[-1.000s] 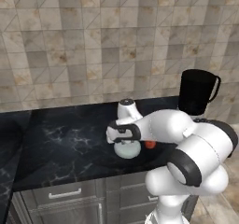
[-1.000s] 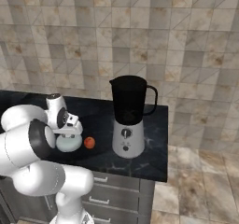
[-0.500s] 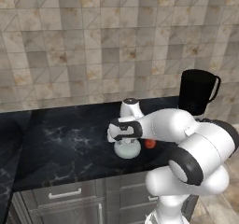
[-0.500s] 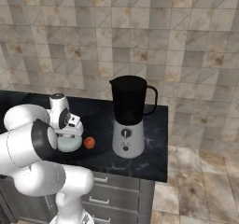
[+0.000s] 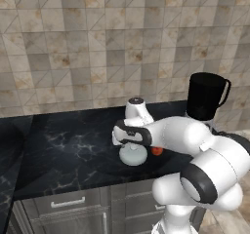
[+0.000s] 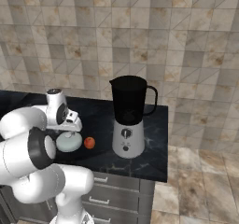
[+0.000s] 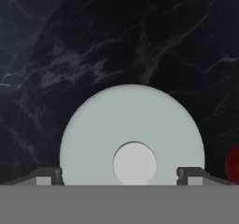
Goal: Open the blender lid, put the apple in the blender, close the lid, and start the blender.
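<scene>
The counter (image 6: 154, 162) is black marble with pale veins, and it stands before a wall of beige and brown tiles (image 5: 88, 48). Under it are grey drawers with bar handles (image 6: 107, 190). In the right base view the counter ends at the right of the frame, and past this edge there is open tiled floor (image 6: 200, 185).

The blender lid (image 7: 131, 134) lies flat on the counter at the lower centre of the hand view, its knob up. The gripper (image 7: 120, 175) hangs above it with its two tips spread wide, one at each side of the lid, holding nothing. The apple (image 6: 89, 143) lies just beside the lid, between it and the blender (image 6: 129, 118), whose dark jar has no lid. Left of the lid, the counter is free dark surface.
</scene>
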You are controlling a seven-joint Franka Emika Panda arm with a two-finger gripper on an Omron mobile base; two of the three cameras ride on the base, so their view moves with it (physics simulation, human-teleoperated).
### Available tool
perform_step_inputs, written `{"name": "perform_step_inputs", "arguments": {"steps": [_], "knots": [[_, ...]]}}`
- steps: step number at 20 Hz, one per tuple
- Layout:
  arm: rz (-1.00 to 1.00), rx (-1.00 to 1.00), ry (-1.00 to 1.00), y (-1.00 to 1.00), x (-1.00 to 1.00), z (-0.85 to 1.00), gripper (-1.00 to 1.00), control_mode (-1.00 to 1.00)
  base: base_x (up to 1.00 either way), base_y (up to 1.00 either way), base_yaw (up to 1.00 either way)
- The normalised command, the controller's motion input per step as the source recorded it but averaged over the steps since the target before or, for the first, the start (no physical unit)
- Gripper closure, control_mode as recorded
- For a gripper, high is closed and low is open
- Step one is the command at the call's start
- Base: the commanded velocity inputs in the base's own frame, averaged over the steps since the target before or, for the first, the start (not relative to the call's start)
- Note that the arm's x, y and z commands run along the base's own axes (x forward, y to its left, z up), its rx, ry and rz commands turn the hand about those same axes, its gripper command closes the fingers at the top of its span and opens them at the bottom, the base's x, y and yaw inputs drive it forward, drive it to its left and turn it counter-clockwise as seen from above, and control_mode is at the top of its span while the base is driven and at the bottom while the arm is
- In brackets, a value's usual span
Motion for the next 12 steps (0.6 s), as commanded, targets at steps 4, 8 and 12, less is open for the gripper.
{"name": "perform_step_inputs", "arguments": {"steps": [4, 8, 12], "knots": [[0.0, -0.02, -0.06, -0.01, -0.02, 0.56, -1.0, -1.0, 0.0, 0.0, 0.0], [-0.01, 0.0, -0.02, -0.3, -0.05, 0.22, -1.0, -1.0, 0.0, 0.0, 0.0], [-0.06, 0.0, 0.0, -0.71, -0.16, -0.01, -1.0, -1.0, 0.0, 0.0, 0.0]]}}
